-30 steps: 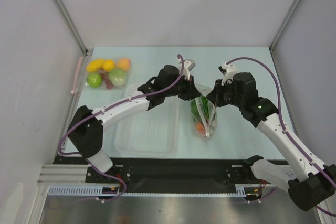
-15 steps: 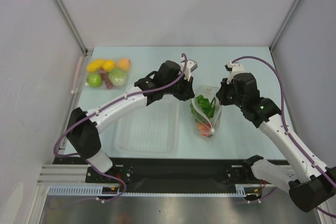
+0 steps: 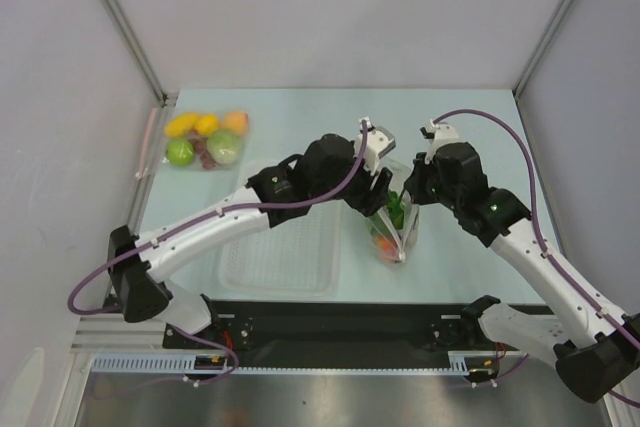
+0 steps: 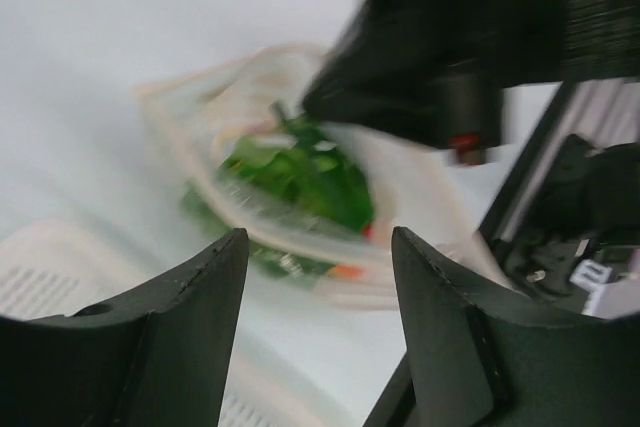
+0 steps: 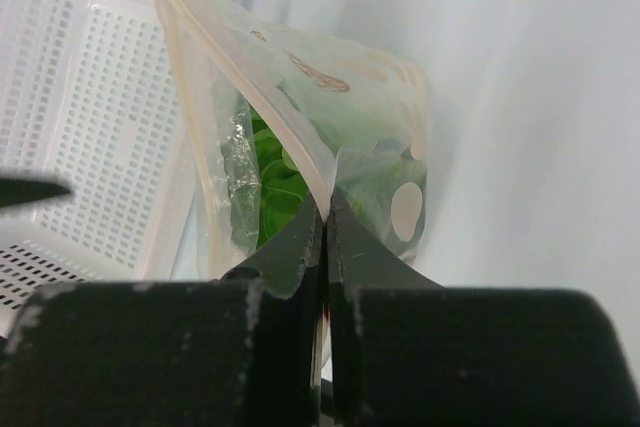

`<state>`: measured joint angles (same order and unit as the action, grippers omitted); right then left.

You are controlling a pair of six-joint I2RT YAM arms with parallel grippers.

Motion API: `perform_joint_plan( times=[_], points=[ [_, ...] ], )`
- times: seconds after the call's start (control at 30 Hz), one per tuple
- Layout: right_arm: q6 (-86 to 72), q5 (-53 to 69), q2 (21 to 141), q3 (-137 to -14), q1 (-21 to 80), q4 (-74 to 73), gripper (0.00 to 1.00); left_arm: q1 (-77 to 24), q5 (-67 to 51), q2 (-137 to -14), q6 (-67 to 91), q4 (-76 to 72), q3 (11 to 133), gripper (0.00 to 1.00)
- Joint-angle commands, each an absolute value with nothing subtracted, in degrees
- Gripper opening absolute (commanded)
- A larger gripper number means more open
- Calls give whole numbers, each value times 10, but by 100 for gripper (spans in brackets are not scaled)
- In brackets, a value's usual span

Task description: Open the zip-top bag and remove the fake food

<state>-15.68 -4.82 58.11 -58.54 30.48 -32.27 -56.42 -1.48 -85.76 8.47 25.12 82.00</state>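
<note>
The bag (image 3: 392,239) stands on the desk (image 3: 470,127), just right of the basket (image 3: 280,252), with the food (image 3: 396,209) inside it. A fruit pouch (image 3: 205,139) lies far left, behind the basket. The left tool (image 4: 320,247) is above the bag's left side, and the right tool (image 5: 326,212) is on its right rim.

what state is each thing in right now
zip-top bag, mouth open, one lip pinched by the right hand
fake food, inside the bag
right hand, shut on the bag's lip
left hand, open, near the bag, holding nothing
fruit pouch, lying flat, fruit inside
</note>
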Motion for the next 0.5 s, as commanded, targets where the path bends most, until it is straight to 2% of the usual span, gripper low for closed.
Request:
perform_joint_plan(
  times=[0.0, 0.17, 0.47],
  points=[
    [-174, -54, 570, -600, 312, -298, 0, -590, -27, -833, 63, 159, 831, 65],
    [-178, -41, 567, -599, 314, -293, 0, -591, -46, -869, 54, 156, 831, 65],
    [-192, -40, 546, -579, 314, -294, 0, -591, -10, -931, 52, 173, 843, 64]
  ],
)
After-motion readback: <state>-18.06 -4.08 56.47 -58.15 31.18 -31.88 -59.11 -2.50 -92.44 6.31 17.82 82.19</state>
